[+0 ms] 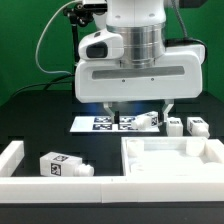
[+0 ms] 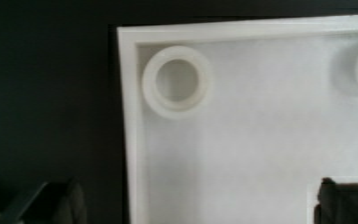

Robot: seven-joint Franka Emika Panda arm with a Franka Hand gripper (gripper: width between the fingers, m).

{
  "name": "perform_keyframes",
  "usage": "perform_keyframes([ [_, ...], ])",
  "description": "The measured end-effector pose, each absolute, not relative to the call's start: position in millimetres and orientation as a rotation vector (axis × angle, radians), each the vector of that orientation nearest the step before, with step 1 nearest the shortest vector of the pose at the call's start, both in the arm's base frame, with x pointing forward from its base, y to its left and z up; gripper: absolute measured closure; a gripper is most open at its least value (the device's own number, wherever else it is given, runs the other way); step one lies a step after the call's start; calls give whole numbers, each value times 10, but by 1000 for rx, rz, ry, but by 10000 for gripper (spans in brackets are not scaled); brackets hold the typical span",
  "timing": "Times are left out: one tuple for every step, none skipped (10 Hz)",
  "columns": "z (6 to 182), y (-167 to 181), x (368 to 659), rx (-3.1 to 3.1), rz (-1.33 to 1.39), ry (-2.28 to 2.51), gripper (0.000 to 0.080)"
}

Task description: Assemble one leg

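**Fig. 1.** The gripper (image 1: pixel 138 112), with its jaws spread wide and holding nothing, hangs above a corner of the white panel (image 1: pixel 170 160). The wrist view shows a round socket (image 2: pixel 176 80) in that corner. 1 leg (image 1: pixel 66 166) lies near left, apart from the panel, and shows a black-and-white tag. The other legs (image 1: pixel 175 125) sit far right, beside the marker board (image 1: pixel 100 123), which carries the same kind of tags.
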State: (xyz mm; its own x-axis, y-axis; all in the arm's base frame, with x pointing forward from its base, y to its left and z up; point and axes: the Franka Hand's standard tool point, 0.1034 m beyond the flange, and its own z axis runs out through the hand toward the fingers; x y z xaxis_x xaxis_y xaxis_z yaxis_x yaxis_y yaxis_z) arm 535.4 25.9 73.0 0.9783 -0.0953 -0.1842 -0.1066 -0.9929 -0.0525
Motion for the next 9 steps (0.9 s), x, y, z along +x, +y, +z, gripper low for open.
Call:
perform_keyframes([
  [766, 465, 5199, -3050, 396, 168, 151],
  [812, 621, 5110, -3058, 498, 166, 151],
  [843, 747, 5031, -3062, 577, 156, 151],
  [841, 732, 4971, -3035, 697, 144, 151],
  [830, 701, 4972, -3008, 813, 152, 151],
  [807, 702, 4988, -2991, 887, 151, 151],
  [745, 788, 4922, -2988, 916, 131, 151],
  [719, 894, 4818, -2980, 957, 106, 151],
  [711, 994, 4711, -2977, 988, 72, 151],
])
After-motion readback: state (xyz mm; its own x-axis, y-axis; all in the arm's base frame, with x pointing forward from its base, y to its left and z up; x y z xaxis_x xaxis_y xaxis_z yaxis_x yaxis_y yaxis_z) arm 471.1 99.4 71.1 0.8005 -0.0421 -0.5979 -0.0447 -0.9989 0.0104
